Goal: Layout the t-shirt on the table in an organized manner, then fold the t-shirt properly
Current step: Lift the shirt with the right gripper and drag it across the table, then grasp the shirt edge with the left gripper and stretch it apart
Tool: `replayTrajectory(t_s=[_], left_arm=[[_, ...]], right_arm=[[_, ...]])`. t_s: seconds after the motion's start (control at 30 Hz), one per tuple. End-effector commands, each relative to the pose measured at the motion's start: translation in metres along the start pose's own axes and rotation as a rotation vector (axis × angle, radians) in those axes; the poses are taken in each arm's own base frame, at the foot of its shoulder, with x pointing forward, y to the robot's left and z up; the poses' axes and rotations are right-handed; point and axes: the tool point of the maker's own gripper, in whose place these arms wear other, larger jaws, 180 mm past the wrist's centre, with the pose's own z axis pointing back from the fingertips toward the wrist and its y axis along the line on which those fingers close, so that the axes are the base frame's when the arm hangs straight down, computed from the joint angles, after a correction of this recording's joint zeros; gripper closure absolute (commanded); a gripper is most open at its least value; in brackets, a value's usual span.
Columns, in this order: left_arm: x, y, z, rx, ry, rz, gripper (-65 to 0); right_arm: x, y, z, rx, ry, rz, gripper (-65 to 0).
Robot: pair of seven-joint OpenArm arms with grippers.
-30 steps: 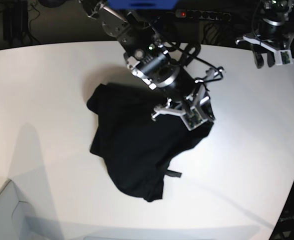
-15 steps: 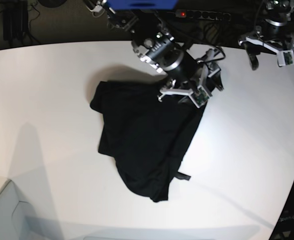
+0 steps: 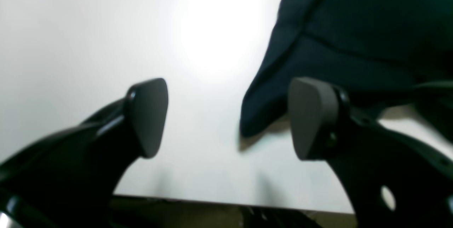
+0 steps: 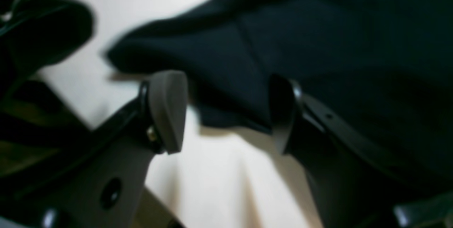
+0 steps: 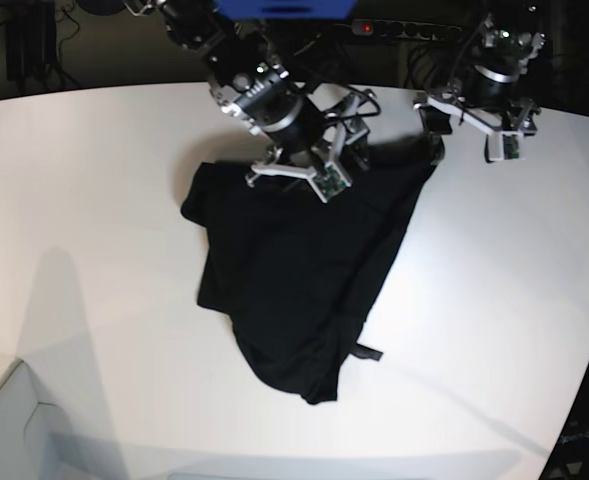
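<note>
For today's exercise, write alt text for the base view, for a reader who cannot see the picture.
A crumpled black t-shirt lies in the middle of a large white table. At its far edge, the right pincer and the left pincer both stand open, the right above the middle of the cloth's upper edge and the left at its upper right corner, holding nothing.
</note>
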Motion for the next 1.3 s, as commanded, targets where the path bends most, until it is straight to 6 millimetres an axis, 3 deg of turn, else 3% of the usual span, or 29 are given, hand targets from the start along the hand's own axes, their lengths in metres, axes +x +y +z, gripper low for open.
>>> replayTrajectory(t_s=[0.0,0.3,0.4,0.53,0.57,0.67,0.73,0.9,1.03,1.17,1.27], left_arm=[[0.007,-0.003,-0.003,-0.012,-0.029,-0.002,-51.4],[-0.027,-0.029,-0.033,-0.085,0.064,-0.002,-49.8],[-0.026,-0.032,-0.037,-0.094,0.063,-0.005,-35.3],[-0.024,-0.029,-0.037,-0.081,0.058,-0.003,-2.3],[-0.023,-0.029,-0.037,-0.081,0.055,-0.003,0.0],[-0.011,-0.021,-0.034,-0.064,0.025,-0.007,-3.3],[0.010,-0.001,-0.029,-0.012,-0.032,0.002,-0.3],[0.068,0.045,-0.006,0.114,-0.155,-0.006,-0.4],[0.107,0.080,0.005,0.213,-0.201,0.000,-0.4],[0.116,0.108,0.010,0.292,-0.176,0.031,-0.4],[0.115,0.119,0.013,0.326,-0.162,0.071,-0.4]], right_arm=[[0.013,-0.002,0.005,-0.003,-0.051,0.002,-37.0],[-0.002,-0.040,0.024,-0.092,-0.031,-0.014,-36.9],[-0.006,-0.055,0.027,-0.131,-0.025,-0.032,-36.9],[-0.012,-0.081,0.032,-0.194,-0.013,-0.037,-36.9],[-0.014,-0.088,0.034,-0.209,-0.007,-0.032,-36.9],[-0.025,-0.108,0.043,-0.256,0.017,-0.022,-36.9],[-0.029,-0.121,0.048,-0.287,0.025,-0.025,-36.9],[-0.038,-0.136,0.056,-0.330,0.045,-0.039,-36.9],[-0.039,-0.132,0.055,-0.321,0.046,-0.048,-36.9],[-0.040,-0.114,0.050,-0.281,0.046,-0.064,-36.9],[-0.035,-0.089,0.041,-0.218,0.039,-0.052,-36.9]])
